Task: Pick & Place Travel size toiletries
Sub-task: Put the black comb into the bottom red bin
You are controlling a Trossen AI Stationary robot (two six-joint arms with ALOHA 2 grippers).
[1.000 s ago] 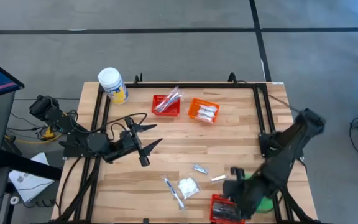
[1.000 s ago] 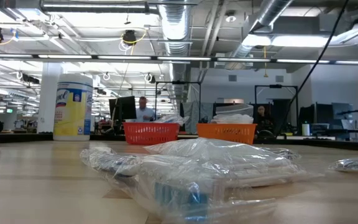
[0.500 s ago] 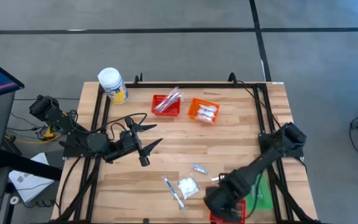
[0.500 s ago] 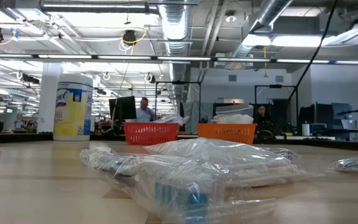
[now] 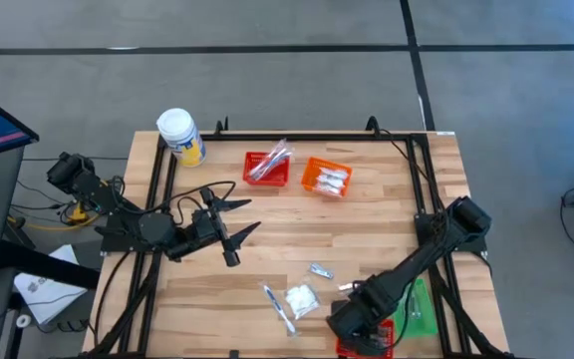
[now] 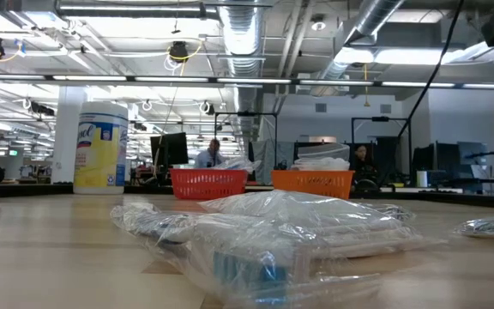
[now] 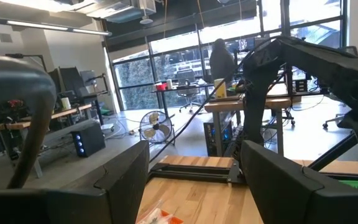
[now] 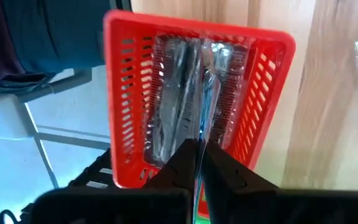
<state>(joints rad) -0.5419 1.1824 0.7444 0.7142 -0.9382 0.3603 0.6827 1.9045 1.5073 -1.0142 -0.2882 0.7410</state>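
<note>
While my left gripper (image 5: 235,227) waits open, my right gripper (image 8: 199,163) pinches a clear-wrapped stick (image 8: 205,118) over the red basket (image 8: 126,118).

Two arms; one white-lidded jar (image 5: 179,136); four baskets: two red (image 5: 266,169) (image 5: 367,336), one orange (image 5: 327,178), one green (image 5: 419,311); four loose packets on counter (image 5: 387,229).
</note>
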